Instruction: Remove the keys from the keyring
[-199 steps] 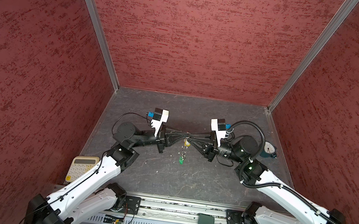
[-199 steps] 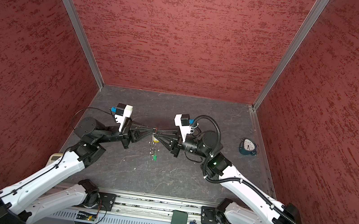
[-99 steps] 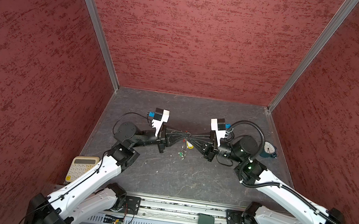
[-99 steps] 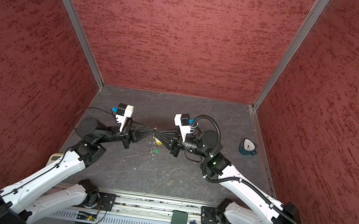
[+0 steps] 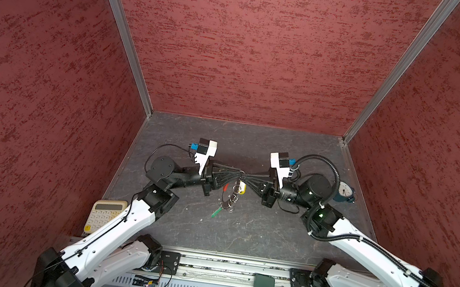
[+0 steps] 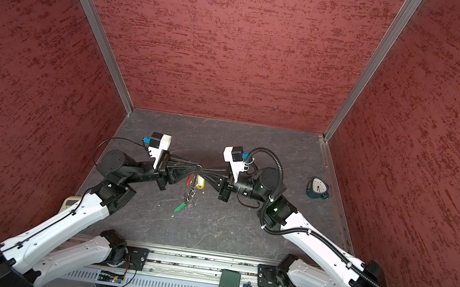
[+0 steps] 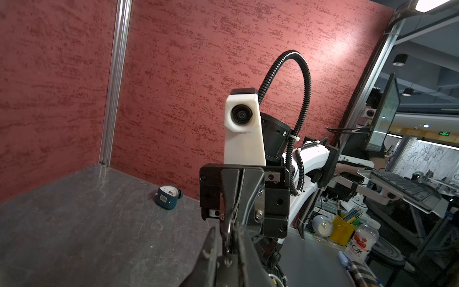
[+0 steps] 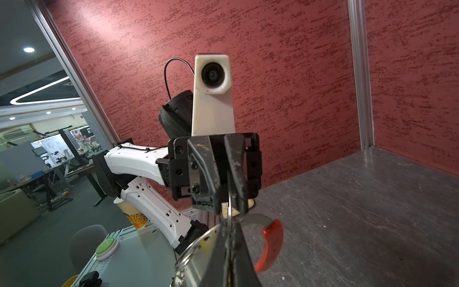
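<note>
1. Two grippers meet tip to tip at the centre of the frame in both top views. The right gripper is clamped on the keyring, while the left gripper has its fingers slightly parted around the same loop.
2. The keyring hangs straight below that meeting point, with its red sleeve on the left arm's side.
3. The yellow tag sits just under the right gripper. The green tag dangles lowest, slanting toward the lower left (whether it touches the table I cannot tell).
4. My judgement: the left gripper is not gripping and is nearer the green tag, which lies below it, so it would reach down along that slant.
</note>
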Controlling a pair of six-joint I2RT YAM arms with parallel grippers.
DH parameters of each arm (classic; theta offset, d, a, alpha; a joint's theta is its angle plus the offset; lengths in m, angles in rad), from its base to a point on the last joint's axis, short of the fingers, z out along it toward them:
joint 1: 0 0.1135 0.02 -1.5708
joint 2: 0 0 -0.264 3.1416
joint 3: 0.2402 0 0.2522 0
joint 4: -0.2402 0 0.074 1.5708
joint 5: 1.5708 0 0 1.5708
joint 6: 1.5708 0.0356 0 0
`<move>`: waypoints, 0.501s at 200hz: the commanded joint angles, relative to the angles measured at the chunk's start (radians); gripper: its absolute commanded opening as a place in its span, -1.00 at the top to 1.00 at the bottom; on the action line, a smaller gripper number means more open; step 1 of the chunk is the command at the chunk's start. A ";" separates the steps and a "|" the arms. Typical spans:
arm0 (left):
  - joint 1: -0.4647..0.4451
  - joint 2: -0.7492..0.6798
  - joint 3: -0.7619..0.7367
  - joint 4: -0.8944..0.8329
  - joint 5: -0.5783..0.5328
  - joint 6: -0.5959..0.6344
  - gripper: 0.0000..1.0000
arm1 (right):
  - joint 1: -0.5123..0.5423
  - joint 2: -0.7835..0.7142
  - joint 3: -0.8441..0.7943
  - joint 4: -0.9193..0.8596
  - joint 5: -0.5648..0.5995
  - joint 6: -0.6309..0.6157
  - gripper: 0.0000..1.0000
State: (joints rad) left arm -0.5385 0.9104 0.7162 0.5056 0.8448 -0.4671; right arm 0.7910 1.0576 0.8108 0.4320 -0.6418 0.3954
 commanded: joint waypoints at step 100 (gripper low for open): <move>0.003 0.067 0.300 -0.625 0.056 0.119 -0.02 | 0.007 -0.031 0.292 -0.779 0.107 -0.385 1.00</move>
State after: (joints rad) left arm -0.5381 0.9302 0.9119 0.1219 0.8425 -0.4263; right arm 0.7914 1.0397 1.0435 -0.1944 -0.5449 0.1165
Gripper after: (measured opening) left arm 0.545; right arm 0.043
